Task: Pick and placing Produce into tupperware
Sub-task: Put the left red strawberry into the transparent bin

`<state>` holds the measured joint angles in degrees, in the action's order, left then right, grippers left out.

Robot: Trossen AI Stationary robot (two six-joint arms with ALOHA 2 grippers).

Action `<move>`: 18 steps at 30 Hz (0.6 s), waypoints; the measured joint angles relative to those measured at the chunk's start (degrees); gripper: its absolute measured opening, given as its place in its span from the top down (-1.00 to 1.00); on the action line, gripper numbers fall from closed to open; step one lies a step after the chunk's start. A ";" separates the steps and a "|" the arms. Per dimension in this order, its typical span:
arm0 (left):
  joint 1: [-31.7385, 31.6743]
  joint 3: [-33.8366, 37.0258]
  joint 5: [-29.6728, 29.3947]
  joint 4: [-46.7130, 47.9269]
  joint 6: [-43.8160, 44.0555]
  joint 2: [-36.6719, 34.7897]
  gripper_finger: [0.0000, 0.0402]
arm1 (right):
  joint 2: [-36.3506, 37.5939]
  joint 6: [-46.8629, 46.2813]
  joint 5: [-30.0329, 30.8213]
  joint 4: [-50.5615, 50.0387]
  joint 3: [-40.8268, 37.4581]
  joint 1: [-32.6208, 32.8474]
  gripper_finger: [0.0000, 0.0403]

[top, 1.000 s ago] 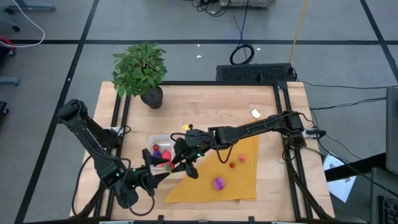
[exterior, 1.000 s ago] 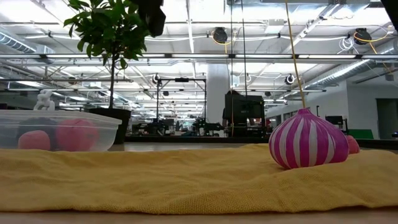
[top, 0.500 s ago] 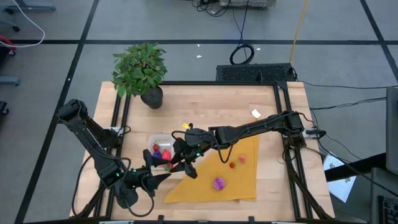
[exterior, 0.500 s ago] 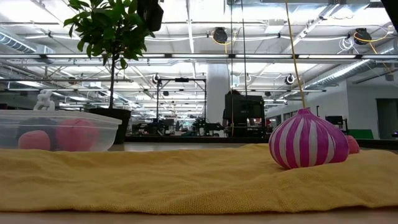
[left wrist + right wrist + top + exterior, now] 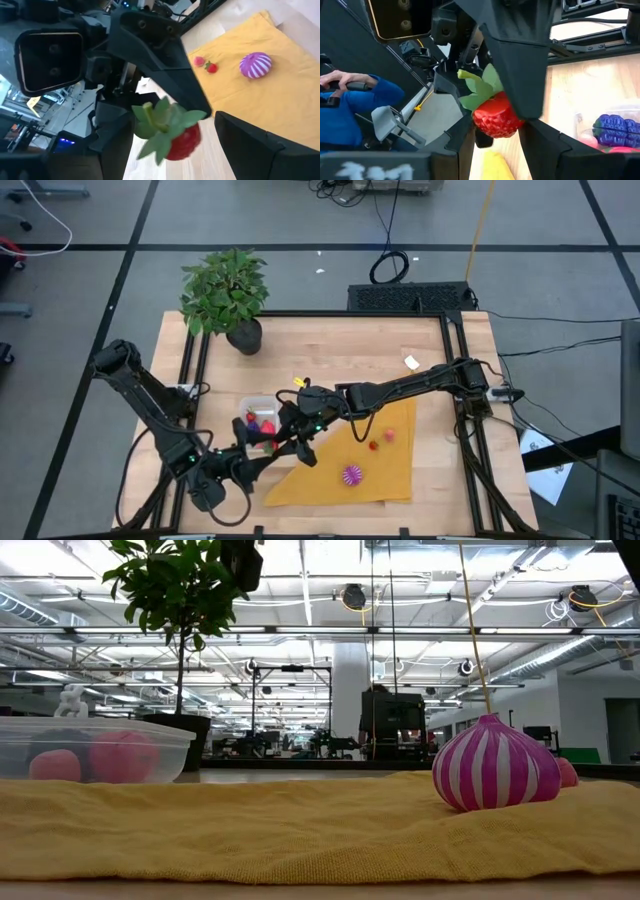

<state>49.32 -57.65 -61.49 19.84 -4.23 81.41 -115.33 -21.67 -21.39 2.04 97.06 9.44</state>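
Right wrist view: right end effector [image 5: 520,112] pinches strawberry [image 5: 493,117]; left end effector [image 5: 200,142] spread.

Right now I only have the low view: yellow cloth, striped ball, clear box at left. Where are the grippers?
Observer: Both meet just beside the tupperware, near the cloth's edge. The right gripper is shut on a strawberry.
Operator: And the left one?
Observer: The left gripper is open and faces the right one, with the strawberry between them.
Operator: What remains on the cloth?
Observer: Besides the striped ball, a small red piece and a pink piece lie side by side.
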 joint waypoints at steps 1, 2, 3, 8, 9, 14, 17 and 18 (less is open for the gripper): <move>-0.34 0.00 0.00 0.00 0.04 0.00 -0.40 | 0.00 0.00 0.00 -0.02 0.00 0.03 0.33; -0.58 0.00 0.02 0.00 0.08 0.00 -0.40 | 0.00 0.00 0.00 -0.04 0.00 0.10 0.33; -0.79 0.00 0.14 0.02 0.09 0.00 -0.40 | 0.00 0.00 -0.01 -0.04 0.00 0.12 0.33; -1.75 0.00 2.08 0.07 0.46 0.00 -0.39 | 0.00 0.02 -0.01 -0.07 0.00 0.14 0.33; -1.84 0.00 2.43 0.05 0.47 0.00 -0.39 | 0.00 0.02 -0.02 -0.07 0.00 0.14 0.33; -2.15 0.00 2.94 0.15 0.44 0.00 -0.39 | 0.00 0.02 -1.29 -0.11 0.00 0.14 0.33; -2.13 0.00 2.93 0.23 0.46 0.00 -0.31 | 0.00 0.02 -1.30 -0.13 0.00 0.19 0.33; -2.11 0.00 2.93 0.24 0.45 0.00 -0.26 | 0.00 0.02 -1.31 -0.14 0.00 0.19 0.33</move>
<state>47.20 -57.65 -58.57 20.08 -3.77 81.41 -115.33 -21.65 -22.70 1.90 97.06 9.63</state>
